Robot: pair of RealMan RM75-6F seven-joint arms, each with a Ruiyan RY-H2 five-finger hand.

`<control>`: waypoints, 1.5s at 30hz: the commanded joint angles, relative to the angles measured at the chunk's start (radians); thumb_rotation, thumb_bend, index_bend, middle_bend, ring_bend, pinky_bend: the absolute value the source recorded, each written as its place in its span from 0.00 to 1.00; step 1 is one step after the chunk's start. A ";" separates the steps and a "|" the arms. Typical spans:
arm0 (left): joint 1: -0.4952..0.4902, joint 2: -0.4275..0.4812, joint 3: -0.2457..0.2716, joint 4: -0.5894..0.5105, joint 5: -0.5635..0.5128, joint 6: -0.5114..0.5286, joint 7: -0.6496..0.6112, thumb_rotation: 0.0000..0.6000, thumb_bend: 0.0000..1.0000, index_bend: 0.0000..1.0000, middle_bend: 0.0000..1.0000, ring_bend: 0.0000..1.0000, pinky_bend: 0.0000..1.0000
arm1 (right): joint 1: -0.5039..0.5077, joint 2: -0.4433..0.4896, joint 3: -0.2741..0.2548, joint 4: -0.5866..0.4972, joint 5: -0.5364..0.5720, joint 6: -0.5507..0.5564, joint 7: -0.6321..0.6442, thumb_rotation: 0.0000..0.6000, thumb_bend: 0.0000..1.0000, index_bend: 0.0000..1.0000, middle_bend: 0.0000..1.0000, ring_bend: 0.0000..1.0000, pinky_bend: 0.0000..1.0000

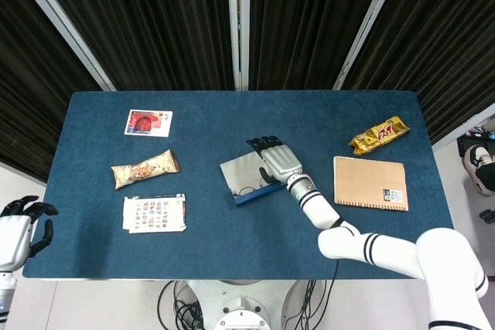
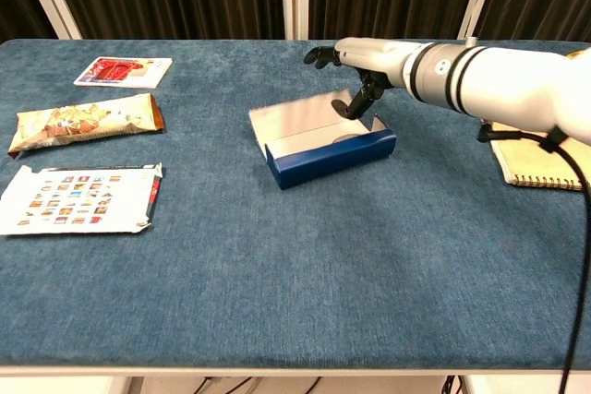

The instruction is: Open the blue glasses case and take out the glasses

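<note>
At this moment the blue glasses case [image 2: 331, 156] lay near the middle of the table [image 2: 305, 292], and its lid [image 2: 300, 117] was folded back toward the far side, showing a pale inner face. My right hand [image 2: 355, 66] was above the far right end of the case; the thumb reached down to the edge of the lid, while the other fingers [image 2: 320, 56] were stretched forward over it. I could not tell if the thumb really pinched the lid or only rested against it, so I cannot say that the hand was gripping. My left hand [image 1: 17, 229] hung beside the near left corner of the table, well apart from the case, with the fingers spread and holding nothing. I judged the case to be light and made of stiff card or thin board, so it could slide on the cloth if I pushed it from one side. The lid looked thin and easy to bend. The glasses themselves I could not see clearly inside the tray; in the head view only some dark curved lines showed on the pale surface. I expected them to be light, fragile and a little slippery, so I planned to take them by the frame, not by the lenses.
</note>
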 commanded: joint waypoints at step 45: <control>0.002 -0.003 -0.001 -0.005 -0.005 0.002 0.021 1.00 0.57 0.45 0.44 0.21 0.24 | -0.080 0.041 -0.042 -0.280 -0.404 0.007 0.074 1.00 0.74 0.01 0.27 0.00 0.00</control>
